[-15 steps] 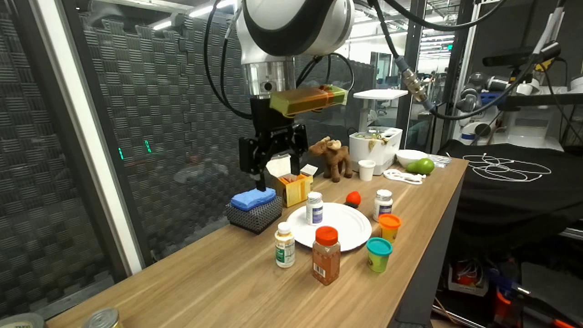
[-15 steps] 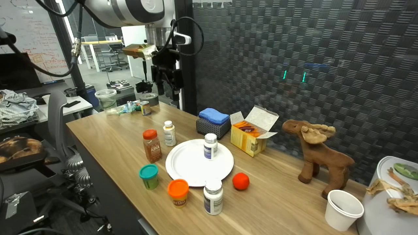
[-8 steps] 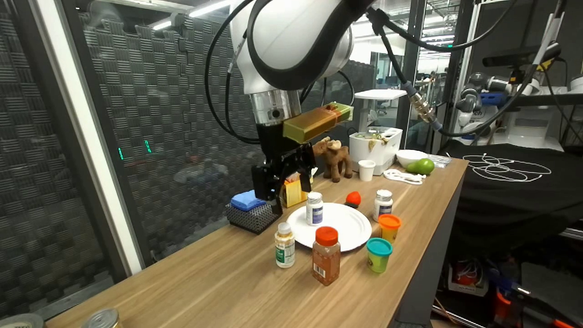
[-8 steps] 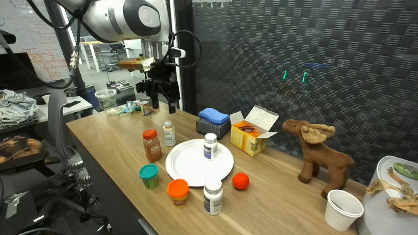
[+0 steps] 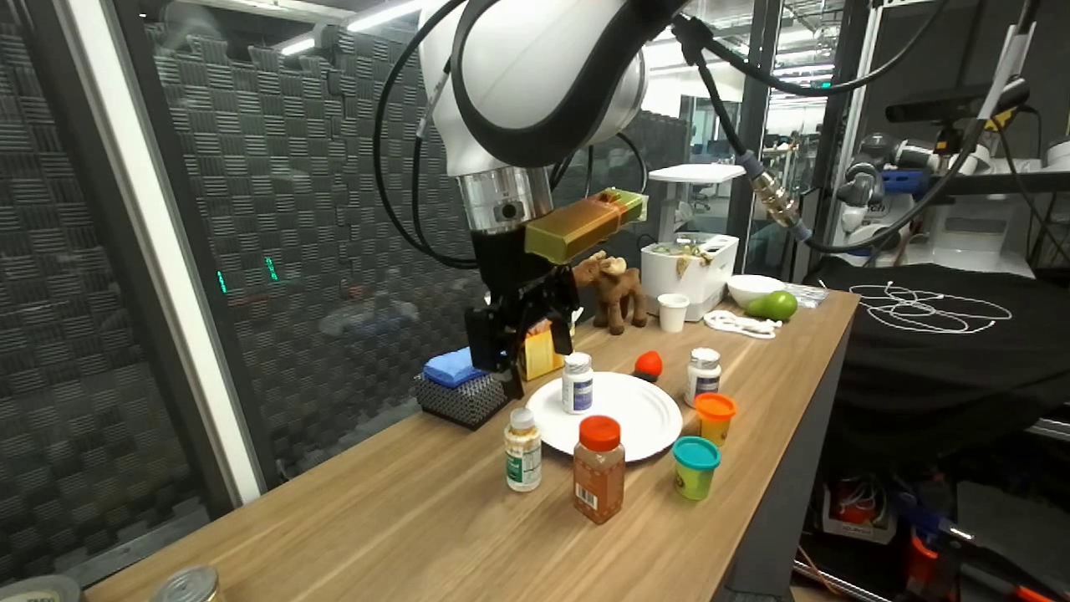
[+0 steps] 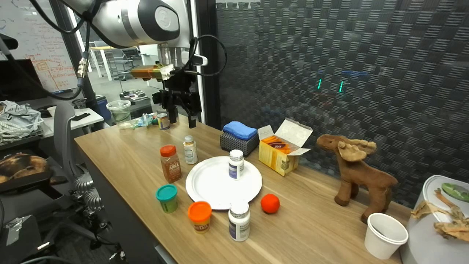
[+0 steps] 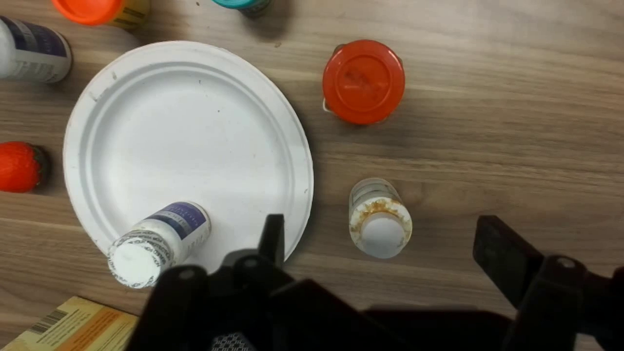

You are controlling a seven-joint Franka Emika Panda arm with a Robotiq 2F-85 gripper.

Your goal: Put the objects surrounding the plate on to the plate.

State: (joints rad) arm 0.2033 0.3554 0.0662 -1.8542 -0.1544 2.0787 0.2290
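On the table lies the round white plate (image 6: 212, 187), bearing a white purple-labelled bottle (image 6: 236, 167). Around it stand the green-labelled white bottle (image 5: 523, 460), the brown red-capped bottle (image 5: 598, 481), the green cup (image 5: 694, 475) with a teal lid, an orange-lidded tub (image 6: 200, 218) and another purple-labelled bottle (image 6: 239, 223). The orange-red ball (image 6: 270, 204) rests beside the plate too. My gripper (image 6: 182, 122) is open above the table, holding nothing. In the wrist view the green-labelled bottle shows between the spread fingers (image 7: 504, 256), below them and untouched.
Near the wall are a blue sponge (image 6: 240, 130) on a dark woven box (image 6: 234, 143), a yellow carton (image 6: 276, 157) with raised flaps and a brown plush moose (image 6: 362, 176). A white paper cup (image 6: 383, 242) and a can (image 6: 163, 121) stand farther off.
The gripper has come down and tilted, nearer the green-labelled bottle. Over the last half second it has hardly moved. Everything on the table stays where it was.
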